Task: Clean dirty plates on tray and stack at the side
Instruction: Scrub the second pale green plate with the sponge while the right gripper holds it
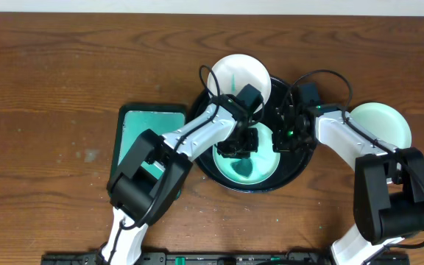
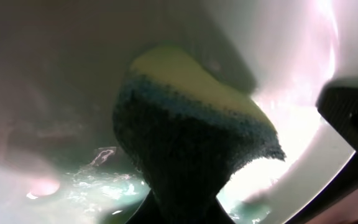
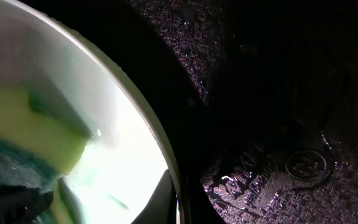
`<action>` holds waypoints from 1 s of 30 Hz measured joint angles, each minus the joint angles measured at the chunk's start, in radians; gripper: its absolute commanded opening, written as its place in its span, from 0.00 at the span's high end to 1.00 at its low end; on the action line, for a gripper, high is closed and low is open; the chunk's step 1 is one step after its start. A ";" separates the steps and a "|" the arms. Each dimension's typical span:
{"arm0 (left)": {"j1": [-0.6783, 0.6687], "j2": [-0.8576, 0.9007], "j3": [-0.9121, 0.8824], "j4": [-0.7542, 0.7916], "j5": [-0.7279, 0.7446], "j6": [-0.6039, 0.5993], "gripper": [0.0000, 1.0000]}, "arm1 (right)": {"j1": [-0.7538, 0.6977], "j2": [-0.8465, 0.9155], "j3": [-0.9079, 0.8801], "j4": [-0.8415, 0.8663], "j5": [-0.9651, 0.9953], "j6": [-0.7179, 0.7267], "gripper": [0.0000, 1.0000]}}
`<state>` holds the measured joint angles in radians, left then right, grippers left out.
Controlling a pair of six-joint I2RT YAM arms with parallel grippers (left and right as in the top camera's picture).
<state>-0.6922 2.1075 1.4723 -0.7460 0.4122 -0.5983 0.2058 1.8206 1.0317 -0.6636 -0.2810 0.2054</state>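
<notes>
**Observer:** Entry one. Surroundings, biggest first?

**Me:** Wooden table (image 1: 50,73). At its middle is the black tray (image 1: 300,168), round with a raised rim. Just beside it on the left is a teal tray (image 1: 135,125), rectangular with a dark rim.

**Observer:** Plates?

**Me:** Three. The middle plate (image 1: 255,173) lies inside the black tray on its near half, its floor washed teal and wet. The far plate (image 1: 234,73) sits at the tray's far edge, overlapping the rim, with one teal streak across it. The right-hand plate (image 1: 381,121) rests on the table just right of the tray and is pale green. Whether it touches the rim, I cannot tell from overhead.

**Observer:** Your claws?

**Me:** Both arms reach into the black tray. My left claw (image 1: 240,141) is over the middle plate, clenched on a sponge (image 2: 191,130). The sponge has yellow foam, a blue band and a dark scrub layer, and it is set inside that plate. My right claw (image 1: 284,136) is at the same plate's right rim, jaws fully closed. Its camera shows the white rim against the tray's pebbled black floor. Whether that rim is pinched between the jaws, I cannot tell.
</notes>
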 measured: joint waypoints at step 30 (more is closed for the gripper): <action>0.059 0.048 0.028 0.181 0.104 0.030 0.83 | 0.006 0.010 0.001 -0.011 -0.053 0.025 0.99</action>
<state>-0.6334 2.1555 1.5002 -0.5652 0.5159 -0.5686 0.2115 1.8309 1.0328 -0.6743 -0.3336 0.2306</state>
